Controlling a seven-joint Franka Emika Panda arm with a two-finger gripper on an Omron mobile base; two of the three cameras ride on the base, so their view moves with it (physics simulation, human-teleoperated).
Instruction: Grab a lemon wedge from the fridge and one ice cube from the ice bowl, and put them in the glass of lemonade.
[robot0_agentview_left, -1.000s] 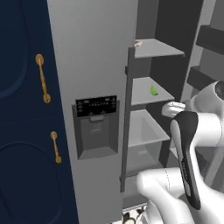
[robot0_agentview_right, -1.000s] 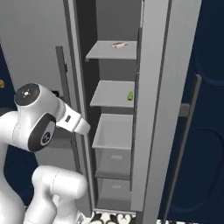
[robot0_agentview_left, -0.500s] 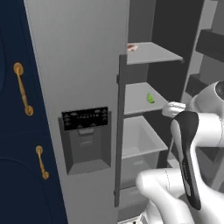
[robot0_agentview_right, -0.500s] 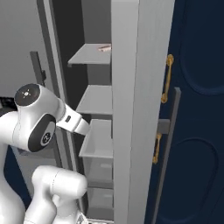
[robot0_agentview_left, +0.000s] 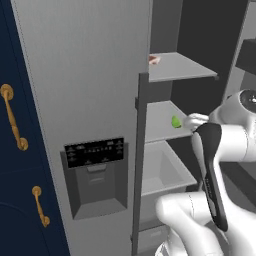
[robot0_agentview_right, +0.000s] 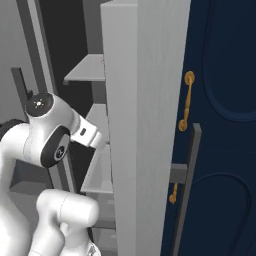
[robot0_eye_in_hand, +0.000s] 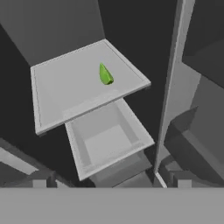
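Note:
The grey fridge (robot0_agentview_left: 85, 85) has its right compartment open. A tiny yellow-green lemon wedge (robot0_agentview_left: 176, 121) lies on the middle shelf (robot0_agentview_left: 157, 125). In the hand view the lemon wedge (robot0_eye_in_hand: 105, 74) sits toward the right of that shelf (robot0_eye_in_hand: 65, 96), some way ahead of my gripper (robot0_eye_in_hand: 111, 183). The gripper is open, its tips wide apart with nothing between them. In the left base view my white wrist (robot0_agentview_left: 194, 120) stops just right of the wedge. The ice bowl and the glass of lemonade are out of view.
A small pinkish item (robot0_agentview_left: 154, 60) lies on the upper shelf (robot0_agentview_left: 180, 66). An open-topped drawer (robot0_eye_in_hand: 109, 140) sits below the middle shelf. The open fridge door (robot0_agentview_right: 145, 125) stands to my right, and navy cabinets with brass handles (robot0_agentview_left: 12, 125) flank the fridge.
The whole picture has shifted, so the base has driven closer to the fridge. In the right base view the open door now covers the shelves. The wedge has stayed on its shelf.

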